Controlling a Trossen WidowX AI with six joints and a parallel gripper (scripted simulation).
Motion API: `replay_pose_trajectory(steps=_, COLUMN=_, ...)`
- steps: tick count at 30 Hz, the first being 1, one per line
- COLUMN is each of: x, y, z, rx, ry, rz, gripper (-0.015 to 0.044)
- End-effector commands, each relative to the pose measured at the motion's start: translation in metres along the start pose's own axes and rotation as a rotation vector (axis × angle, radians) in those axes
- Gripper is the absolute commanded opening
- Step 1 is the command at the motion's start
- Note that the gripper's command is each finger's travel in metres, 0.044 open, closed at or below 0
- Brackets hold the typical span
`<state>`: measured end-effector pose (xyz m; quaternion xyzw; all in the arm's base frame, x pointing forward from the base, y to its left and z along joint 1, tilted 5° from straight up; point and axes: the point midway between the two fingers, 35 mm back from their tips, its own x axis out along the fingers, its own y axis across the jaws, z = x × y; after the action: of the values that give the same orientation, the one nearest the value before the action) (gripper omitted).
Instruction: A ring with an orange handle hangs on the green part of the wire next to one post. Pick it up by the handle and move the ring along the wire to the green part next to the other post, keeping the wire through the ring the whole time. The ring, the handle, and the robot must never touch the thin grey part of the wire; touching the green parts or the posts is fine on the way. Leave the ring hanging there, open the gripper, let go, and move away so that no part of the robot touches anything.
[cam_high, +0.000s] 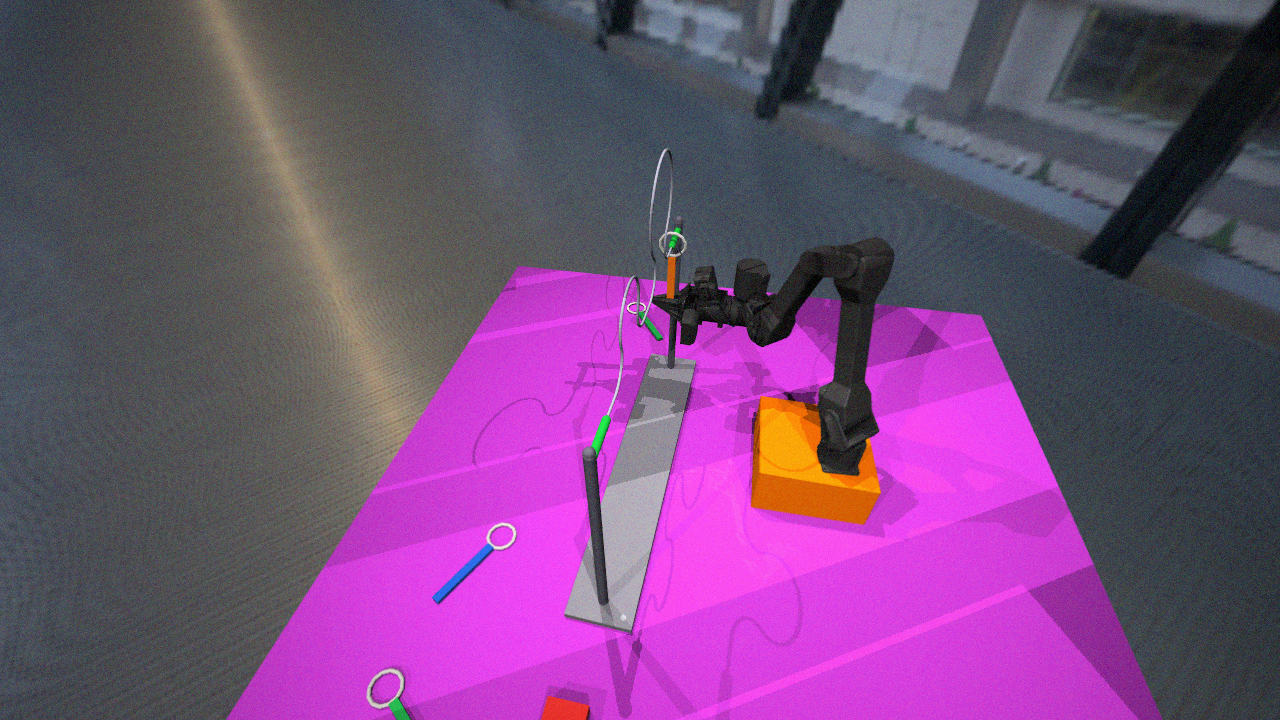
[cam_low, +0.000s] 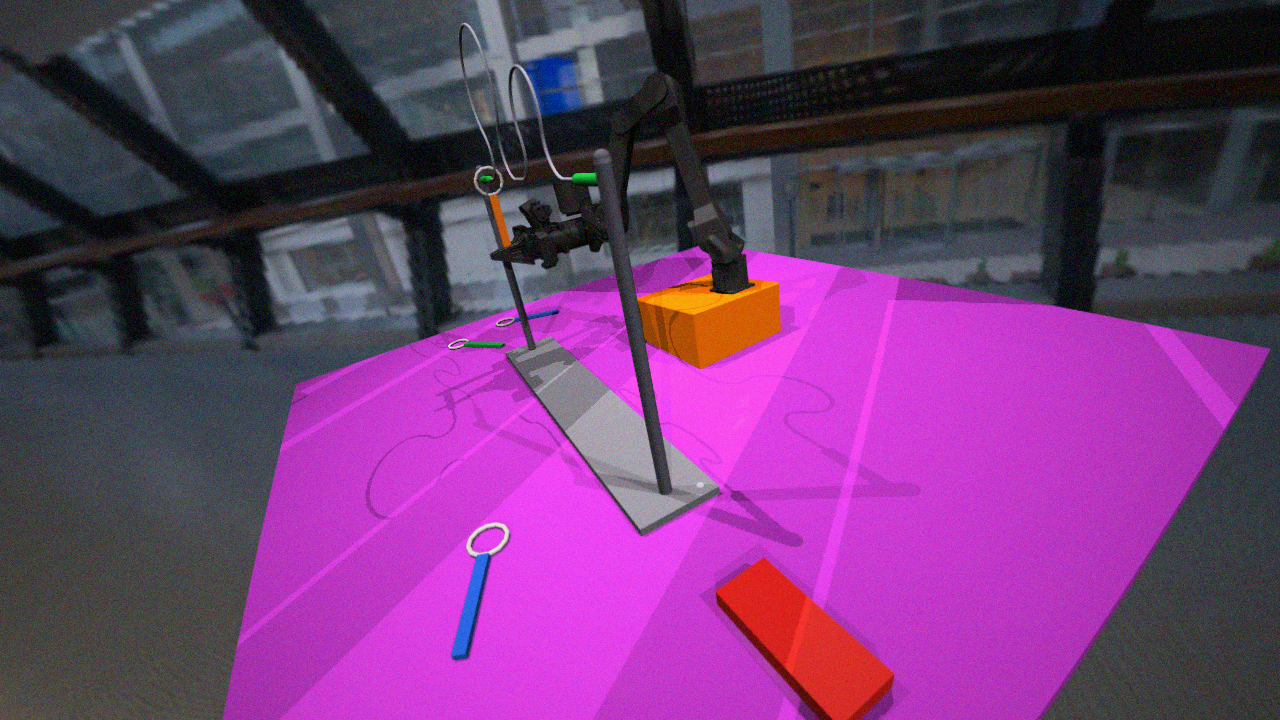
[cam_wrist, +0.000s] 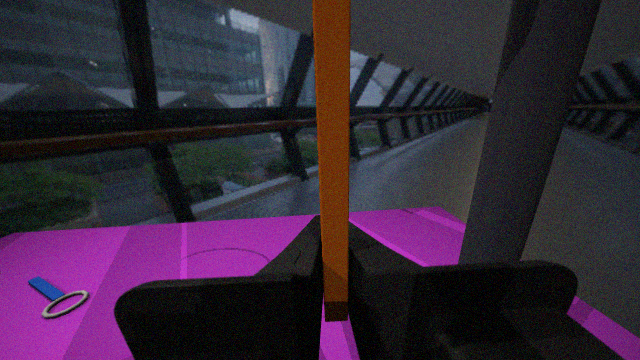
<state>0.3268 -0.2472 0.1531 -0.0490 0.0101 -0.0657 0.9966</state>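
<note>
1. The gripper (cam_high: 660, 302) (cam_low: 501, 254) (cam_wrist: 327, 222) is clenched on the orange handle (cam_high: 671, 275) (cam_low: 498, 220) (cam_wrist: 333, 150), whose lower end sits between both jaws.
2. Above the jaws, the ring (cam_high: 661, 245) (cam_low: 476, 182) hangs around the wire's green part, beside the far post (cam_high: 671, 344) (cam_low: 519, 308).

Slanted dark beams (cam_wrist: 137, 55) frame the windows (rather gloomy light, this), with greenery (cam_wrist: 220, 165) outside and a bare grey floor (cam_high: 179, 358)
</note>
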Motion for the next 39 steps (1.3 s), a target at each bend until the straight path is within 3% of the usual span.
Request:
replay_pose_trajectory(steps=1, x=0.000, y=-0.001, z=0.004, rx=0.002, ry=-0.003, rz=-0.005, gripper=-0.0150)
replay_pose_trajectory(steps=39, x=0.000, y=0.014, z=0.004, rx=0.004, ry=-0.002, rz=-0.005, gripper=-0.0150)
